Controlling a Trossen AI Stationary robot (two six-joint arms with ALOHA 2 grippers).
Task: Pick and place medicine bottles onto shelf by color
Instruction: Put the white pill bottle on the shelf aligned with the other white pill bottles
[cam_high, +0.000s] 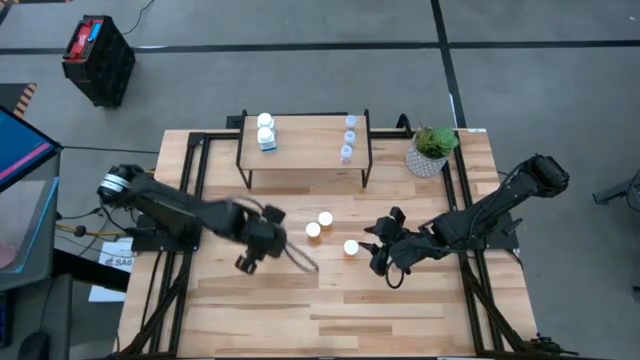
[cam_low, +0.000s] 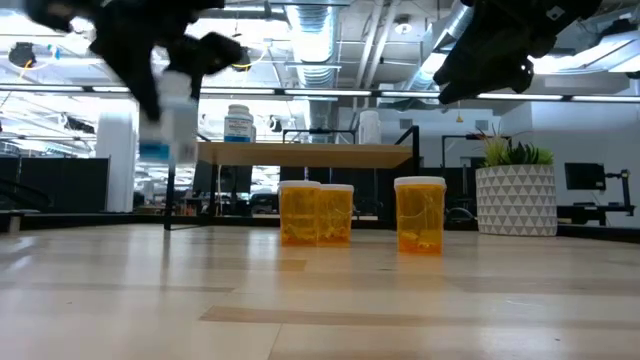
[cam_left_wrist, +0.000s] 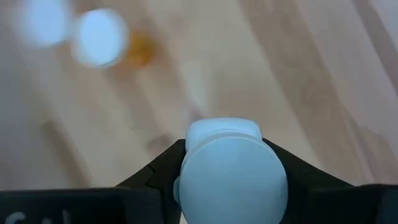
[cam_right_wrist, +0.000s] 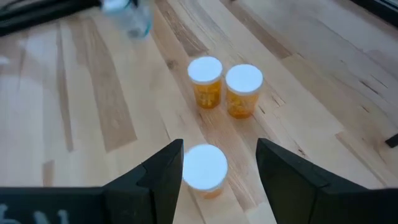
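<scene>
Three orange bottles (cam_high: 327, 229) are left on the tabletop (cam_high: 400, 310); a white bottle (cam_left_wrist: 229, 172) is clamped by the left gripper (cam_left_wrist: 230, 171), while the right gripper (cam_right_wrist: 219, 163) is held spread above one.

The left gripper (cam_high: 262, 243) hangs above the table (cam_high: 400, 320), closed around a bottle (cam_left_wrist: 229, 171) (raised clear of the wood). To its right stand two bottles (cam_high: 319, 224) side by side, and a third bottle (cam_high: 351, 247) stands farther right, just beside the right gripper (cam_high: 385, 252), whose fingers are spread above it. Behind both grippers stands the shelf (cam_high: 305, 135), with two bottles (cam_high: 266, 132) on its left end and three small bottles (cam_high: 349, 137) on its right end. A plant pot (cam_high: 430, 152) sits right of the shelf.
</scene>
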